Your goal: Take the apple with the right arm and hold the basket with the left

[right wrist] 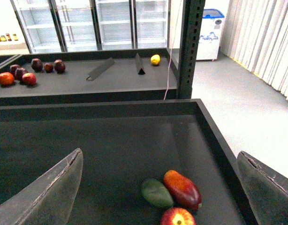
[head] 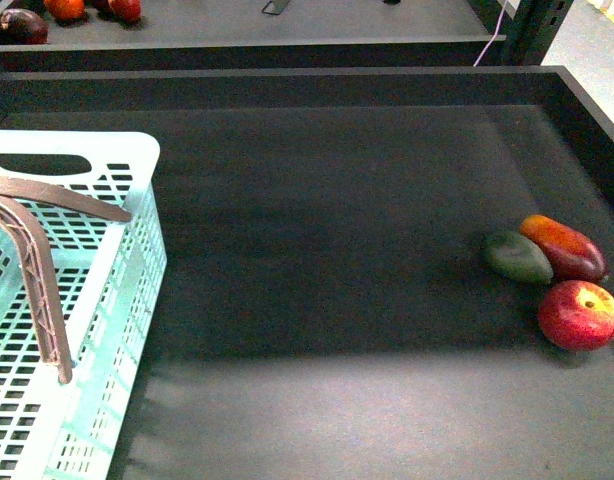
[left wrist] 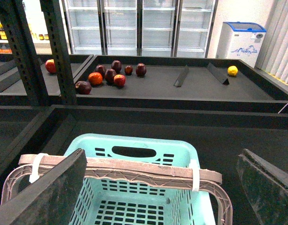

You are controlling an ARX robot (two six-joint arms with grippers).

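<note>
While both arms hover unloaded, right gripper (right wrist: 159, 154) gapes wide, aimed toward apple (head: 579, 314) by tray's (head: 317, 260) right wall, just beside 2 other fruits (head: 540, 250). Left gripper (left wrist: 162, 157), equally wide, sits over basket (head: 77, 145) handle (left wrist: 134, 168), probably to steady it.

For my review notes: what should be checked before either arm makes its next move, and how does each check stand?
1. Right gripper open: ok, its jaws stand wide apart with nothing between them.
2. Round red apple between those jaws: not ok, it lies on the tray floor outside them.
3. Apple clear of the oblong red-orange mango and the dark green oval fruit: cannot tell, the mango lies very close.
4. Left gripper open: ok.
5. Pale mint-green slotted plastic basket held: not ok, the jaws are above its brown ribbed handle, not closed on it.
</note>
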